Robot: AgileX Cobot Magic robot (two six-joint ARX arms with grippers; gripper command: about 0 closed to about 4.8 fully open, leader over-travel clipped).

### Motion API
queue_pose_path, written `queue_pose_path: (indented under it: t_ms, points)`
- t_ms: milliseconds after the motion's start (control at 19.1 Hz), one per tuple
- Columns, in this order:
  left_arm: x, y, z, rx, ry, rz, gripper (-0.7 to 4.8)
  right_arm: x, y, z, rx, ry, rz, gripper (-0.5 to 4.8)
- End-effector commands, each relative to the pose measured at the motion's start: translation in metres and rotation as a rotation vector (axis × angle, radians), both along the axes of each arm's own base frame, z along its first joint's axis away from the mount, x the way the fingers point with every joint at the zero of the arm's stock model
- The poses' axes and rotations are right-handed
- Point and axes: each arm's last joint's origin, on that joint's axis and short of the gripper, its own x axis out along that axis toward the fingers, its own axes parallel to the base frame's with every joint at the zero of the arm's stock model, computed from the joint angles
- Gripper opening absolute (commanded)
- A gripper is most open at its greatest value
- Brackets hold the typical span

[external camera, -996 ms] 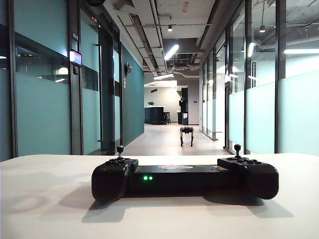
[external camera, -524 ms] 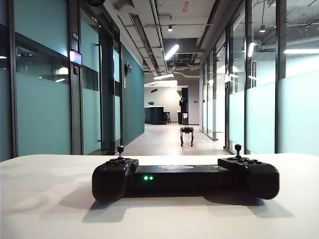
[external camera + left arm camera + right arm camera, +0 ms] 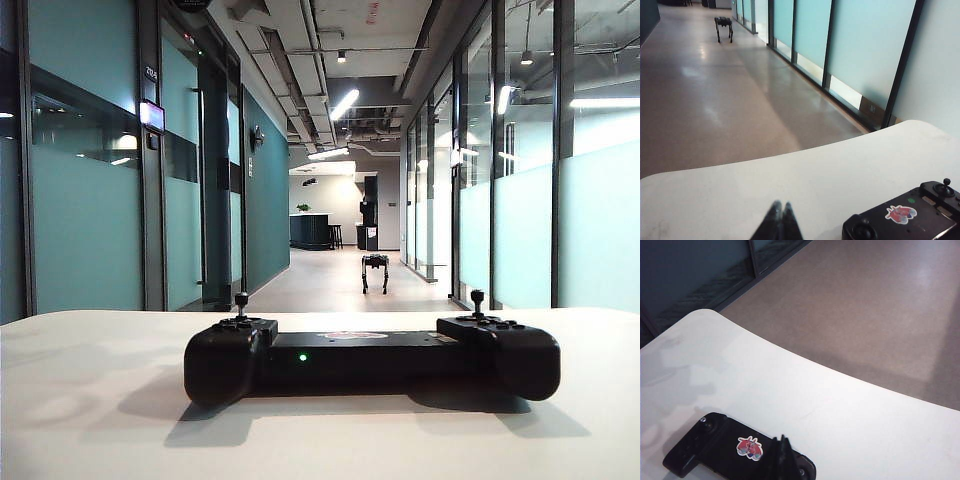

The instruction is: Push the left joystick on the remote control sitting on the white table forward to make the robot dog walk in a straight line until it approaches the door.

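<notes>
The black remote control lies on the white table, one green light lit on its front. The left joystick stands upright on the left lobe, untouched. Far down the corridor stands the robot dog, also in the left wrist view as the robot dog. My left gripper is shut and empty above bare table, beside the controller's near lobe. My right gripper is shut and hovers over the controller's right lobe, beside a red sticker. Neither gripper shows in the exterior view. I cannot tell which door is meant.
The second stick rises from the right lobe. Teal glass walls and frosted panels line the corridor on both sides. A dark counter stands at the far end. The table's curved far edge drops off to the floor.
Two green lights showed on the controller's front before; one shows now. The controller, the sticks and the robot dog have not moved.
</notes>
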Motion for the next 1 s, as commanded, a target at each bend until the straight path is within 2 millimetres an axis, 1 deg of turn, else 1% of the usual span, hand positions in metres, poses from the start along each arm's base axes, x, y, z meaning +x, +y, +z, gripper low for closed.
queue_pose_path:
  t_ms: [52,315,472,577,734,996]
  points:
    - [0.004,0.002,-0.004,-0.013,-0.029,0.029,-0.05,0.0,0.0,0.003,0.012,-0.022,0.001,0.0]
    - [0.011,0.015,-0.012,-0.017,-0.031,0.14,-0.05,0.0,0.0,0.003,0.013,-0.022,0.002,0.0]
    - [0.009,0.029,-0.015,-0.022,-0.064,0.297,-0.05,0.0,0.0,0.003,0.012,-0.021,0.002,0.0]
    - [0.009,0.036,-0.017,-0.021,-0.074,0.362,-0.05,0.0,0.0,0.003,0.012,-0.022,0.001,0.0]
    - [0.011,0.039,-0.021,-0.016,-0.069,0.388,-0.05,0.0,0.0,0.003,0.012,-0.022,0.001,0.0]
    - [0.016,0.038,-0.038,-0.011,-0.048,0.385,-0.05,0.0,0.0,0.003,0.012,-0.021,0.002,0.0]
